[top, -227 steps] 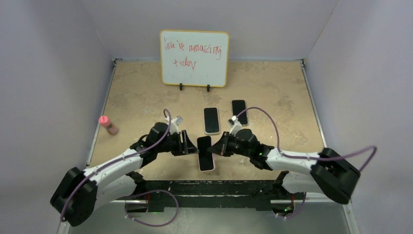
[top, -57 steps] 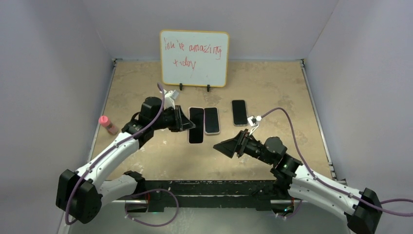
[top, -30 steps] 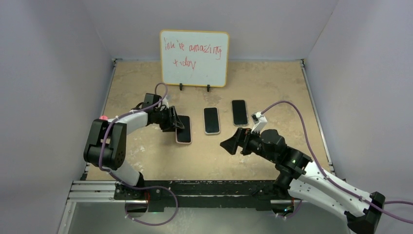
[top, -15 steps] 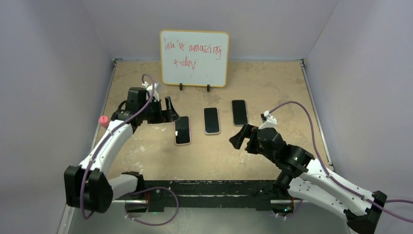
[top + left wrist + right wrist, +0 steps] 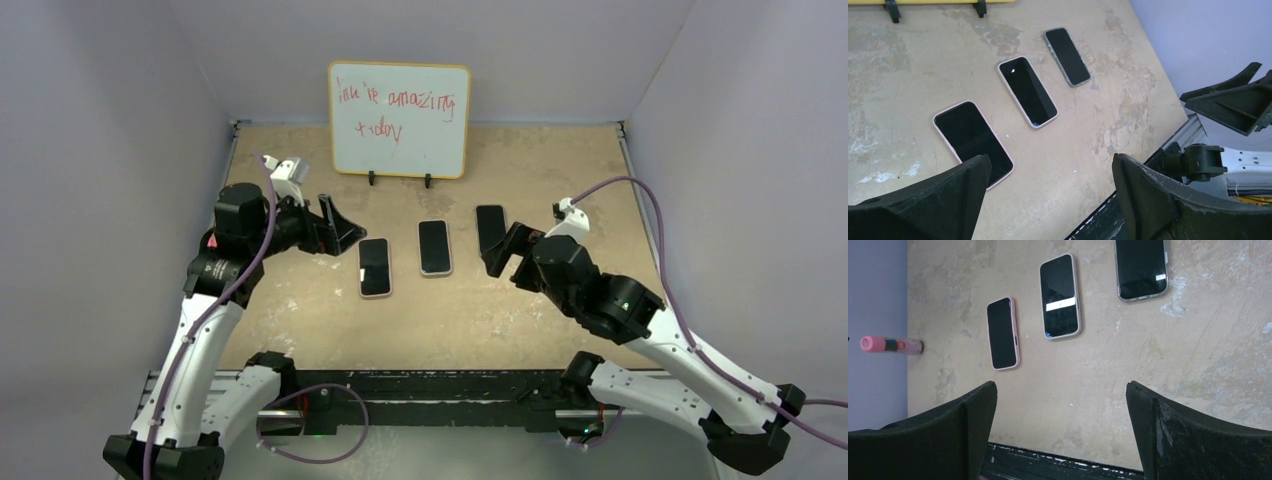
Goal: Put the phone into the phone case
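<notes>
The tan, stained worktop [image 5: 560, 170] fills the middle of the top view. A yellow-framed whiteboard [image 5: 399, 119] stands upright at its far edge. Its red handwriting is loose and seems to read "you're amazing today".

The left tool [image 5: 335, 226] hovers at centre left, above the worktop and just left of the phones. Its fingers [image 5: 943, 200] are spread wide with nothing between them. The right tool [image 5: 503, 250] hangs at centre right, also spread wide and empty, and in the top view it covers the lower end of the rightmost phone.

Three phones lie flat and screen up in a row, apart from one another. The leftmost is a dark phone [image 5: 374, 267] rimmed by a pink case [image 5: 1018, 335], lying nearest the left tool. The pale-cased phone [image 5: 434, 247] is in the middle, and the grey-edged phone [image 5: 489, 224] sits upper right of it. No brand marks can be read on any of them.

A small pink-capped tube [image 5: 890, 345] sits by the left wall, well apart from the phones.
</notes>
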### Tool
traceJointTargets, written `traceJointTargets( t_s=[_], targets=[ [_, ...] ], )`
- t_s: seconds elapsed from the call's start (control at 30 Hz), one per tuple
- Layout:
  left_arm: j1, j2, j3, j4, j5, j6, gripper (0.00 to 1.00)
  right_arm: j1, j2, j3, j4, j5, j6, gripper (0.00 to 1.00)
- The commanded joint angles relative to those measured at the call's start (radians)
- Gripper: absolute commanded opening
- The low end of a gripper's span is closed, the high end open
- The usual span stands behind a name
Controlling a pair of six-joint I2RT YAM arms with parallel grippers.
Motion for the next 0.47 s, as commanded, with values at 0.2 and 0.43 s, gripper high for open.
traceJointTargets(
  t_s=[0.2, 0.43],
  targets=[
    [0.003, -0.050, 0.060, 0.060, 0.041, -0.044, 0.96, 0.003, -0.003, 0.076, 0.025, 0.034, -0.078, 0.99],
    [0.003, -0.061, 0.024, 0.056, 0.008, -0.045, 0.97, 0.002, -0.017, 0.034, 0.054, 0.014, -0.087, 0.99]
  ],
)
